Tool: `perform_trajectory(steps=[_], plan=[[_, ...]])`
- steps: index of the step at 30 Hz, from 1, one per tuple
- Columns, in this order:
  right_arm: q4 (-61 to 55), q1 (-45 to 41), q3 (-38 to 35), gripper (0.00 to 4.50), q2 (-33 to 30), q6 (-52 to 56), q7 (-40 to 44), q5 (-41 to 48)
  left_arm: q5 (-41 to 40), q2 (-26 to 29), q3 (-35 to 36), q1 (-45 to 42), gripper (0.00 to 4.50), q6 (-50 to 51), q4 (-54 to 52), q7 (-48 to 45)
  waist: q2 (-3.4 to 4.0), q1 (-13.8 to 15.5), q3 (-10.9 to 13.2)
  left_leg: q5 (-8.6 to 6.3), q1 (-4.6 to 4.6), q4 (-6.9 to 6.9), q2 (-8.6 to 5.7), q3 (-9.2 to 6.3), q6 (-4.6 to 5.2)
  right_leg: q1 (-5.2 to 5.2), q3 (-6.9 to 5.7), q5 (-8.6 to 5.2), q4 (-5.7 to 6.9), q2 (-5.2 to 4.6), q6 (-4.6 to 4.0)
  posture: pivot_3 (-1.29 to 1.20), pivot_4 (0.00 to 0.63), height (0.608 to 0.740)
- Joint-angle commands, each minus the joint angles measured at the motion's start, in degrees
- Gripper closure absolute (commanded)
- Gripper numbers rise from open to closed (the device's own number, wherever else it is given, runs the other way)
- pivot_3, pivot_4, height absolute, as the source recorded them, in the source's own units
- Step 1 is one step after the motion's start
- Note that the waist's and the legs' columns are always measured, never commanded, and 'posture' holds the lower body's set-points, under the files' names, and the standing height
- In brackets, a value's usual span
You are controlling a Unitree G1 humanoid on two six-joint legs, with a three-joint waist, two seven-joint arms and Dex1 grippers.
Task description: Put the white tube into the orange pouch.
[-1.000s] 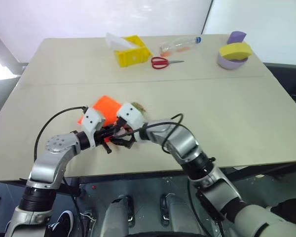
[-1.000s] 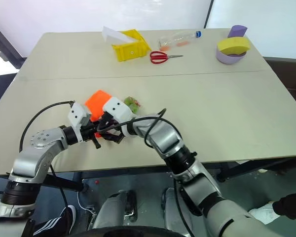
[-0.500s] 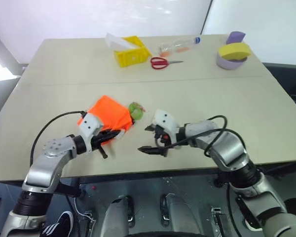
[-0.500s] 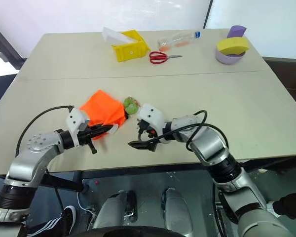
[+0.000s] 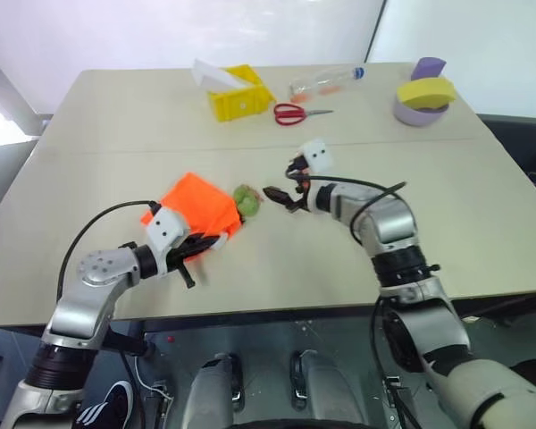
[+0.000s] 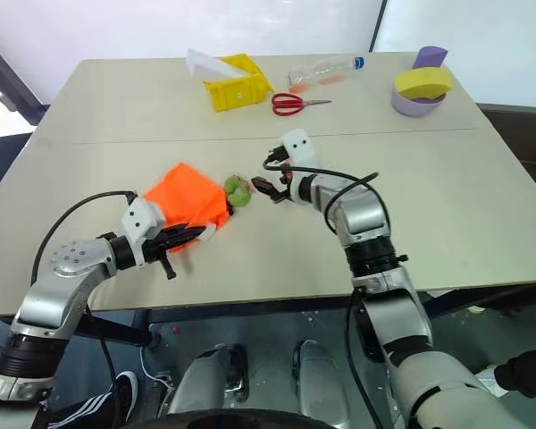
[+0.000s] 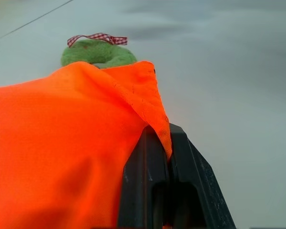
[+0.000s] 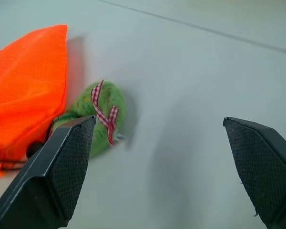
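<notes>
Bright orange soft fabric pouch lies on the beige table, round green bobble touching its right edge. Left gripper pinched shut on the pouch's near edge. Right gripper spread wide, empty, just right of the bobble. Far side: yellow plastic box, red-handled scissors, clear bottle, purple bowl.

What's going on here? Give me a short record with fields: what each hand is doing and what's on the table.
left gripper: shut on the orange pouch, pinching its edge
right gripper: open, holding nothing, near the green bobble
white tube: cannot tell where it is
far side of table: yellow box, red scissors, clear bottle, purple bowl
</notes>
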Motion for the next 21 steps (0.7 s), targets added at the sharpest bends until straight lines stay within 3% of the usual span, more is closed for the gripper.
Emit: perform_trajectory(steps=[1, 13, 21], plan=[[1.83, -3.19, -1.44, 0.02, 2.07, -1.53, -1.85, 0.07, 0.24, -0.38, -0.65, 0.22, 4.50, 0.37, -0.31, 0.20, 0.00, 0.00, 0.00, 0.01, 0.00, 0.00, -0.01, 0.01, 0.02, 0.00, 0.00, 0.00, 0.00, 0.00, 0.01, 0.00, 0.150, 0.740], [11.07, -6.78, 0.87, 0.02, 7.12, -5.49, -8.02, -5.36, -0.20, -0.80, -0.53, 1.11, 4.50, 0.76, -1.79, 1.48, 0.00, -0.13, 0.00, 0.13, 0.03, 0.02, -0.02, 0.01, 0.06, 0.02, -0.01, 0.00, 0.08, -0.02, 0.00, 0.00, 0.150, 0.740], [11.81, -5.53, 4.17, 0.02, 9.14, -6.46, -7.92, -8.31, -0.59, -0.86, -0.32, 1.50, 4.50, 1.67, -2.77, 1.94, 0.00, -0.27, 0.00, 0.15, 0.04, 0.00, -0.01, 0.01, 0.05, 0.02, 0.00, 0.01, 0.08, 0.00, 0.00, 0.00, 0.150, 0.740]])
